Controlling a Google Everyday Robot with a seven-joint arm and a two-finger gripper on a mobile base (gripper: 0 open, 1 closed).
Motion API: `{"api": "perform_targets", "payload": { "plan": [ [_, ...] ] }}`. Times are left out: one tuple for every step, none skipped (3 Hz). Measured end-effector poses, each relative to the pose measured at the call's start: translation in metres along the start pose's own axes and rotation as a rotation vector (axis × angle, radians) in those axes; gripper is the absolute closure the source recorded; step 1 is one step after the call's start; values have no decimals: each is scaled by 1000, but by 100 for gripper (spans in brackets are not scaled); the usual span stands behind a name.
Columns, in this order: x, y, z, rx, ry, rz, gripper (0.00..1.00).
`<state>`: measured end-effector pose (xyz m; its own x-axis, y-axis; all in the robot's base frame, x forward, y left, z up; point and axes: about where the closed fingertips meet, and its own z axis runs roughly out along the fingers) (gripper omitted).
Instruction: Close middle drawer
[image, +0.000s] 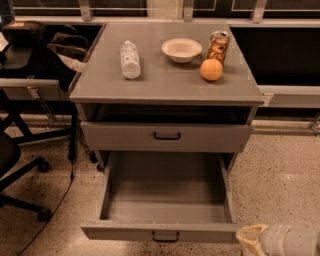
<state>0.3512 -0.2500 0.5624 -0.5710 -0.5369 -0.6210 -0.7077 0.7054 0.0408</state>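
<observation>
The middle drawer (165, 200) stands pulled far out of the grey cabinet, just under the upper drawer (210, 137). The pincer (272, 241) is just beside the middle drawer's front right corner; it is shut. On the desk (165, 85) are a lying bottle (130, 59), bowl (181, 49), can (218, 46) and orange (211, 69)
</observation>
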Motion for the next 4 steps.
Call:
{"api": "perform_targets", "payload": {
  "plan": [
    [26, -4, 35, -60, 5, 5, 100],
    [47, -8, 67, -96, 28, 19, 100],
    [63, -11, 88, -107, 48, 47, 100],
    [73, -14, 106, -115, 60, 77, 100]
  ]
}}
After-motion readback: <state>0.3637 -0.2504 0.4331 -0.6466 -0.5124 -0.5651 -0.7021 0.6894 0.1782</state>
